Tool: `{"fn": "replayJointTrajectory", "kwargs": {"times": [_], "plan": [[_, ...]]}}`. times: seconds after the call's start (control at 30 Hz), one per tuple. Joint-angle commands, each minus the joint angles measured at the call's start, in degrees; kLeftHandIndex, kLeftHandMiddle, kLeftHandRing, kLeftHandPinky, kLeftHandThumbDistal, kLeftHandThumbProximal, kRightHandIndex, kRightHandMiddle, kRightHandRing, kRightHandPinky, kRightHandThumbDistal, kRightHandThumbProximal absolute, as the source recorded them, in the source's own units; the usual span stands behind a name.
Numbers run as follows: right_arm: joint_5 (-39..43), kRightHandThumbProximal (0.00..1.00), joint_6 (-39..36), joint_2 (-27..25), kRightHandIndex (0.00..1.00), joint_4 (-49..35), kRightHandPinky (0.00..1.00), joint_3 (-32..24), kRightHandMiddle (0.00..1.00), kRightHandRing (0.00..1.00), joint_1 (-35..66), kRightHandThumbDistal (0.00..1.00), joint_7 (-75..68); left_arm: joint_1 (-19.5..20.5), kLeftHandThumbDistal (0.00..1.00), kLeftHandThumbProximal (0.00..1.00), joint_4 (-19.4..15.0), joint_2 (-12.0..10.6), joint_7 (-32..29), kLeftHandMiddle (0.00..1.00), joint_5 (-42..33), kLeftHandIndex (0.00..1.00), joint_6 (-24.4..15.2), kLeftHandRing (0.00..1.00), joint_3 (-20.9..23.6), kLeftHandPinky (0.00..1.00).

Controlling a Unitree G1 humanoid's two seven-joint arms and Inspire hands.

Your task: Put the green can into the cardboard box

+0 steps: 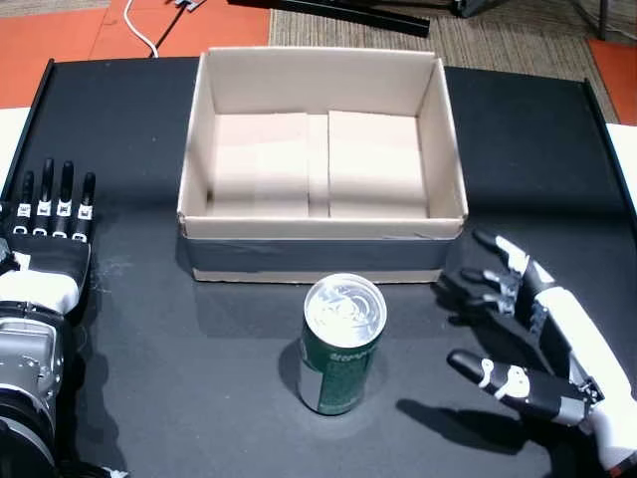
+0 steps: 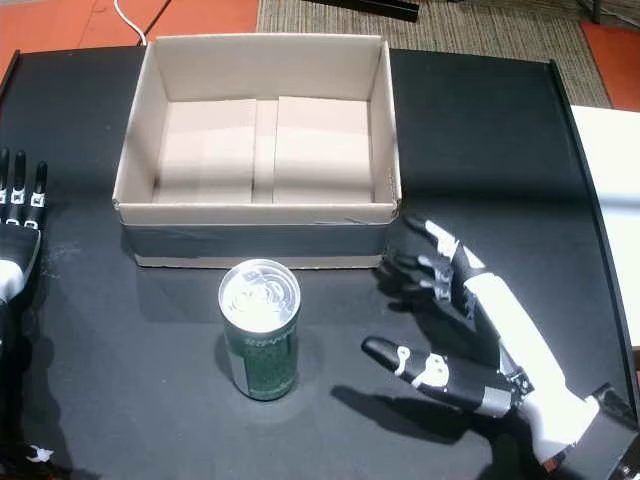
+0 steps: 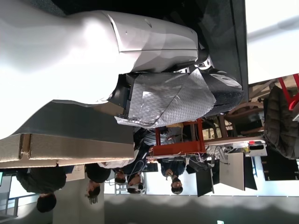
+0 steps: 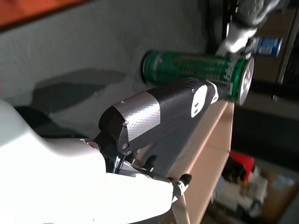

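Note:
The green can [image 1: 338, 344] [image 2: 261, 329] stands upright on the black table, just in front of the cardboard box [image 1: 320, 229] [image 2: 255, 212], in both head views. The box is open and nothing lies in it. My right hand [image 1: 532, 334] [image 2: 470, 330] hovers to the right of the can, open, fingers spread toward it, a gap between thumb and can. The right wrist view shows the can [image 4: 196, 74] beyond my thumb [image 4: 159, 109]. My left hand [image 1: 50, 224] [image 2: 15, 215] hovers open at the table's left edge, far from the can.
The black table [image 1: 149, 378] has raised rims at left and right. Orange floor and a carpet lie beyond the far edge. The left wrist view shows my own arm [image 3: 93, 46], room furniture and several people in the distance.

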Motion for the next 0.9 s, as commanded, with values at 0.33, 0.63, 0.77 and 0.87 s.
{"fn": "replayJointTrajectory", "kwargs": {"times": [0.33,0.63,0.77,0.87], "plan": [[0.68,0.52,3.17,-0.34,0.75,-3.10,1.00,-0.40,0.87,0.95,-0.29,1.00,8.76,0.46,0.00,1.00,-0.01,-0.88,0.82,0.62,0.11,0.60,-0.46,0.76,-0.11,0.89],[-0.99,0.55,2.08,0.28,0.80,-2.52,1.00,0.03,0.89,0.96,-1.92,1.00,9.18,0.17,0.00,1.00,-0.06,-1.11,1.85,0.75,0.30,0.74,-0.88,0.87,-0.31,0.96],[-3.36,0.57,1.20,0.50,0.82,-0.55,1.00,0.84,0.91,0.98,-4.92,1.00,8.59,0.49,0.00,1.00,-0.04,-1.07,0.43,0.78,0.22,0.77,-0.62,0.89,-0.31,0.98],[-5.77,0.57,0.46,0.75,0.85,1.36,1.00,1.60,0.93,0.99,-7.41,1.00,7.46,0.50,0.00,1.00,0.00,-1.03,0.47,0.78,0.03,0.77,-0.43,0.89,-0.12,0.98]]}}
